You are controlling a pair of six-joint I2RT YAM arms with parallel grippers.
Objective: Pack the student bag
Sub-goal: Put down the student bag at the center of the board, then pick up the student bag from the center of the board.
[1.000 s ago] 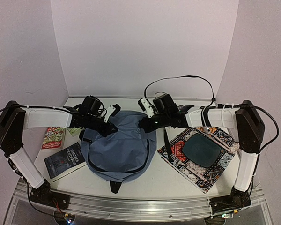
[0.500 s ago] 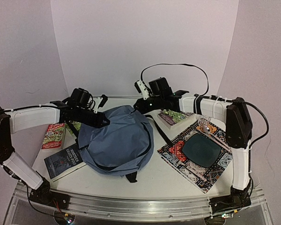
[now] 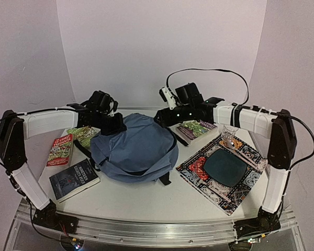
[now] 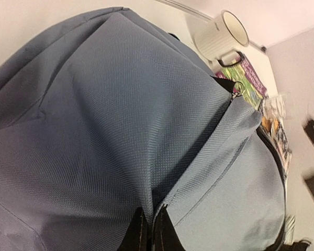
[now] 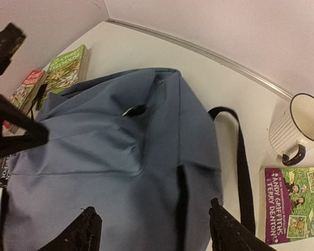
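The student bag [image 3: 136, 151] lies in the middle of the table [image 3: 146, 201], a slate-blue mound between the two arms. A black strap [image 5: 240, 157] runs off its right side. Its dark zipper lines look closed, so nothing of its inside shows. A small metal zipper pull [image 4: 237, 89] hangs at one seam.

Off the bag's far right stands a white ribbed mug [image 5: 295, 125] with a dark rim and handle, upright, its pale inside showing. To the right of the bag, a patterned cloth mat [image 3: 240, 191] carries a dark square dish [image 3: 223, 167]. What may be a clear glass [image 3: 230, 138] stands at the mat's far edge, though it is too small to be sure of.

Beside the mug lies a purple-and-green book [image 5: 295, 204] whose top line reads "ANDY GRIFFITHS & TERRY DENTON". Left of the bag lie a green book [image 3: 82, 135], a red book [image 3: 60, 150] and, nearer, a dark book [image 3: 73, 179]. The dark book's title reads "NINETEEN EIGHTY-FOUR".

The left pincer [image 4: 150, 232] is closed on a fold of the bag's cloth at its far left side, its fingers nearly together with the fabric nipped between them. The right pincer [image 5: 153, 212] is spread wide over the bag's far right part and holds nothing. Whether its tips touch the cloth I cannot tell.
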